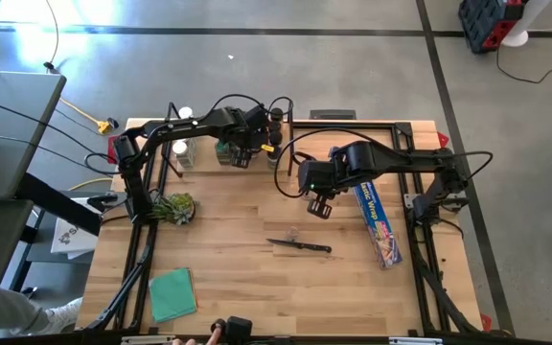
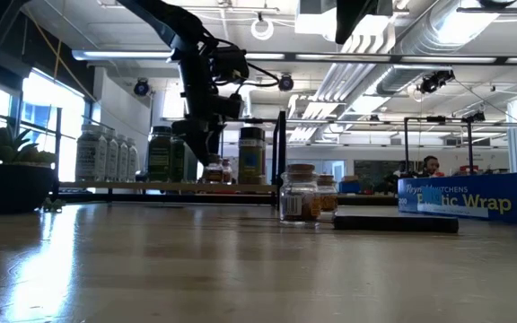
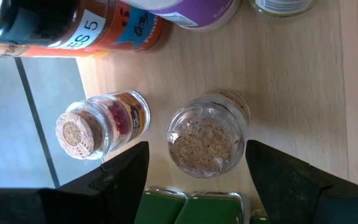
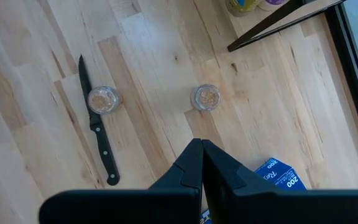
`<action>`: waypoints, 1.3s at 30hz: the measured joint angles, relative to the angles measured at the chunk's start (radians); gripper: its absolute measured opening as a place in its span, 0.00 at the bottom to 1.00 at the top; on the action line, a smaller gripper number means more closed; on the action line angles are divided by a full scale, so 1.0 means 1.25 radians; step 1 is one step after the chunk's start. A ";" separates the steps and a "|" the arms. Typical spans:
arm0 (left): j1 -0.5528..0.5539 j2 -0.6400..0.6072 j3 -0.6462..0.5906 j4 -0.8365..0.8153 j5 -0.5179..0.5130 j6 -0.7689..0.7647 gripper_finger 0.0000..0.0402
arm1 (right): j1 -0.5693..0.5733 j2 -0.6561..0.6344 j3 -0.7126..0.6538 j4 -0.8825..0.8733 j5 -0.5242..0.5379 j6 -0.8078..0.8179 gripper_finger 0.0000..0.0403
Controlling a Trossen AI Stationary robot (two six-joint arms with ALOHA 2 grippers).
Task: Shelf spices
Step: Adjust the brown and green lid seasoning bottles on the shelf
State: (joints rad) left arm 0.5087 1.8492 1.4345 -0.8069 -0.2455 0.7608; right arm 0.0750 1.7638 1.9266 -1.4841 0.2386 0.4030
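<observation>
Your left end effector (image 3: pixel 194 171) hangs spread around a cork-topped spice jar (image 3: pixel 207 142) on the shelf (image 3: pixel 303 81), likely releasing it; the right end effector (image 4: pixel 202 163), pressed together, hovers over two jars on the surface (image 4: pixel 36 168).

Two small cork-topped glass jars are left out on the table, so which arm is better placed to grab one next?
The right. Its shut hand hovers above the table, with both cork-topped glass jars just ahead of it. The left hand is open around a jar at the pale wooden shelf.
</observation>
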 joint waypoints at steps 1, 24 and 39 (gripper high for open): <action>0.000 0.000 0.000 0.000 0.000 0.000 0.66 | 0.000 0.000 0.000 0.000 0.000 0.000 0.00; -0.032 -0.034 0.000 -0.003 -0.025 -0.013 0.66 | 0.000 0.000 0.000 0.001 0.000 0.000 0.00; -0.102 -0.345 0.000 -0.255 0.069 -0.311 0.66 | 0.000 0.000 0.000 0.013 0.001 -0.002 0.00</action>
State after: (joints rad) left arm 0.3812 1.4186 1.4349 -1.1261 -0.1593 0.3725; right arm 0.0750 1.7638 1.9265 -1.4674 0.2394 0.4001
